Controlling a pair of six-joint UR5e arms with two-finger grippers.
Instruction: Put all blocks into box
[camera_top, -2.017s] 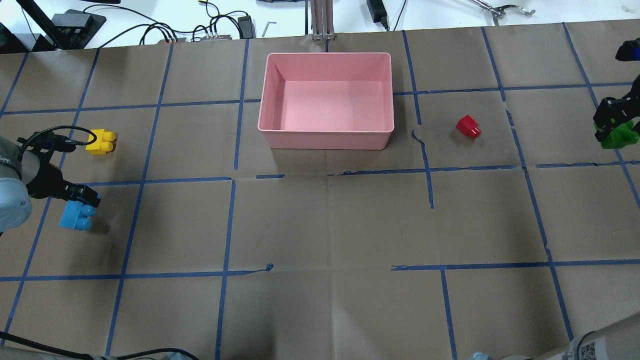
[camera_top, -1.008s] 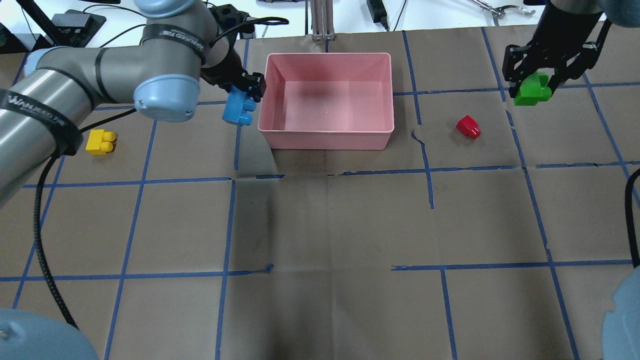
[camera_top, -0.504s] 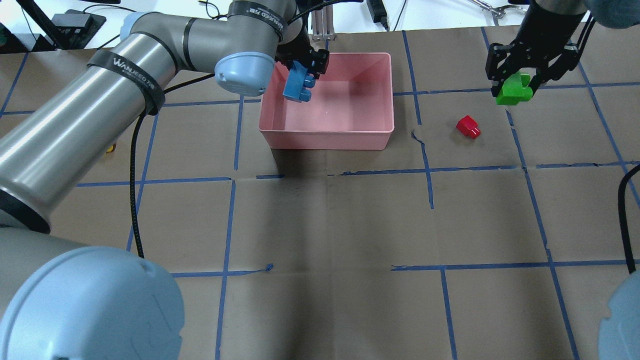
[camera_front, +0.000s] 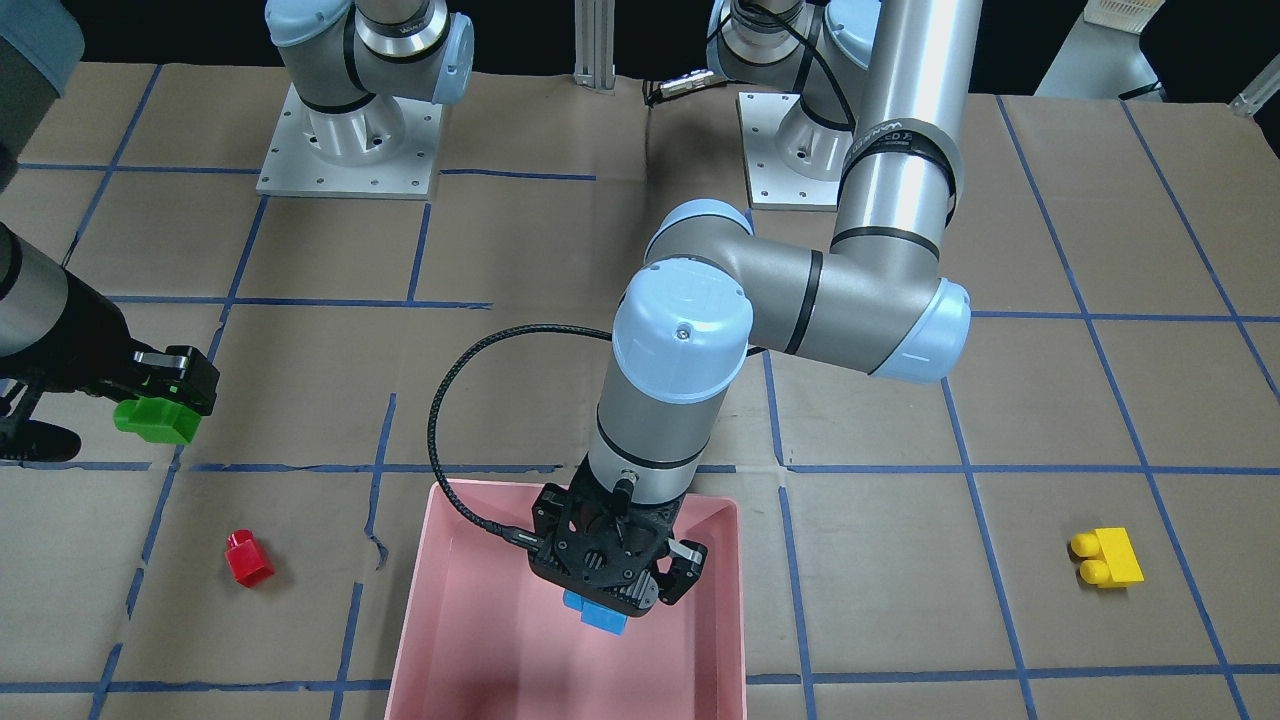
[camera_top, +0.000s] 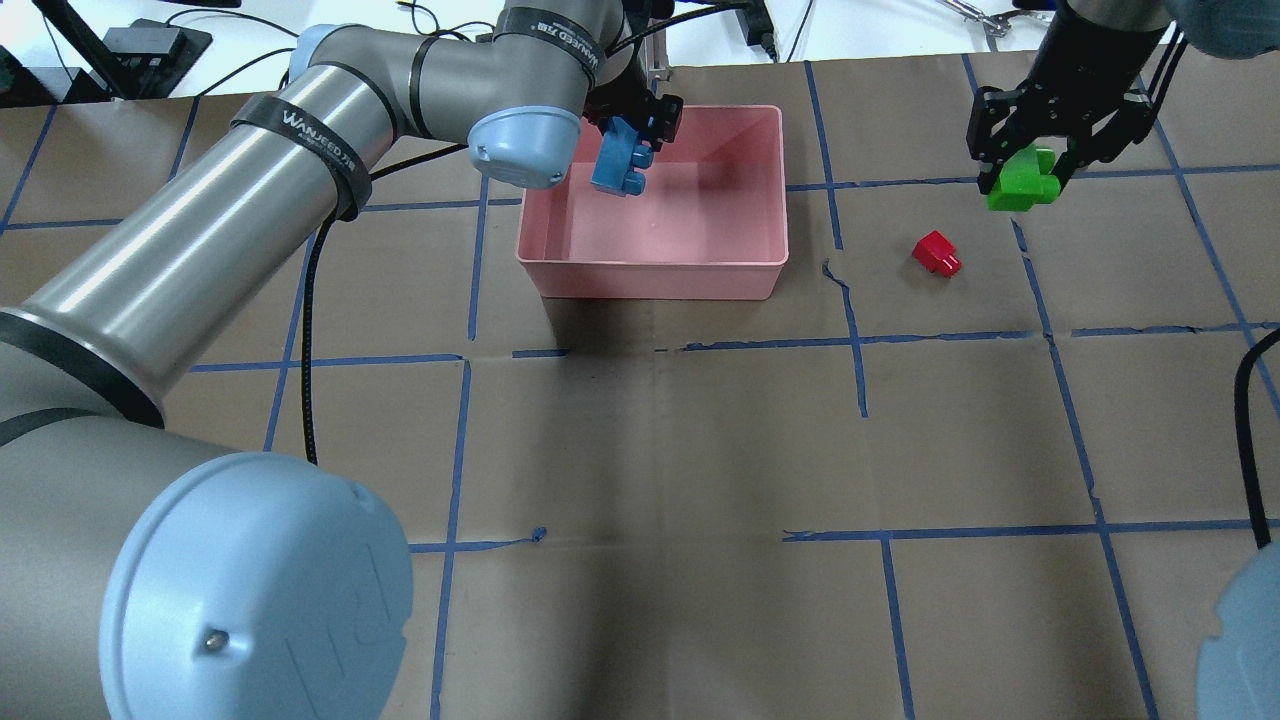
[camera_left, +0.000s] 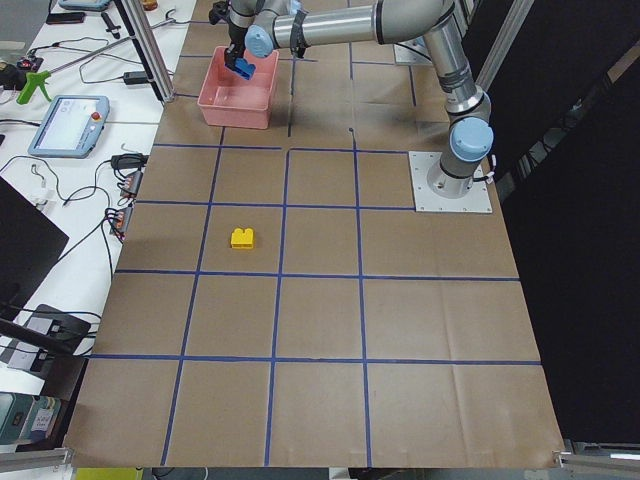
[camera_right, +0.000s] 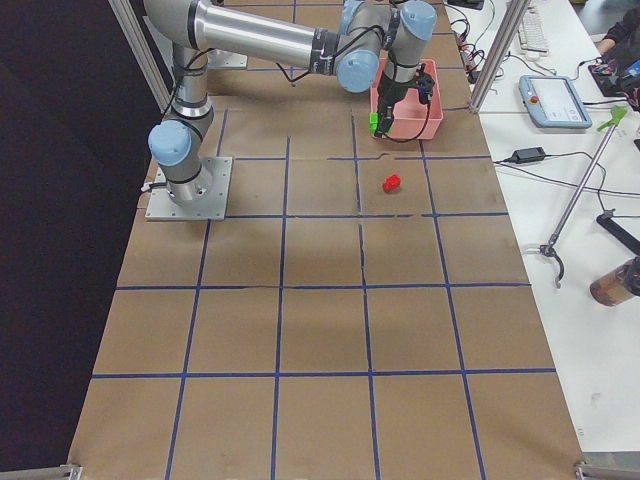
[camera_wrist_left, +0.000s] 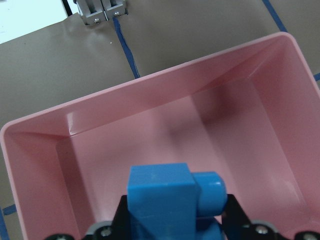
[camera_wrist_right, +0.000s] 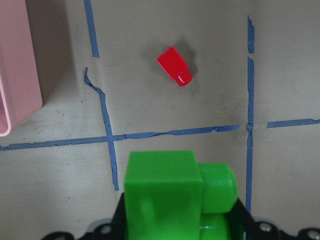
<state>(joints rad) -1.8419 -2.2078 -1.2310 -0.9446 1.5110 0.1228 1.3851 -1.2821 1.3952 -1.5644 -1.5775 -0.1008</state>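
Note:
My left gripper (camera_top: 632, 140) is shut on the light blue block (camera_top: 620, 165) and holds it in the air over the pink box (camera_top: 650, 282); the block shows in the left wrist view (camera_wrist_left: 170, 197) and the front view (camera_front: 598, 612). My right gripper (camera_top: 1025, 165) is shut on the green block (camera_top: 1020, 180), held above the table to the right of the box; the block shows in the right wrist view (camera_wrist_right: 172, 197). The red block (camera_top: 937, 252) lies on the table below and left of the right gripper. The yellow block (camera_front: 1105, 558) lies on the table, hidden by my left arm in the overhead view.
The table is brown paper with a blue tape grid (camera_top: 860, 340). A metal post (camera_top: 652, 68) stands just behind the box. Cables and tools lie on the white bench beyond the table's far edge. My left arm (camera_top: 300, 200) stretches across the left half.
My left gripper has carried the blue block from the table's left side to above the box. My right gripper has lifted the green block and moved it left toward the box.

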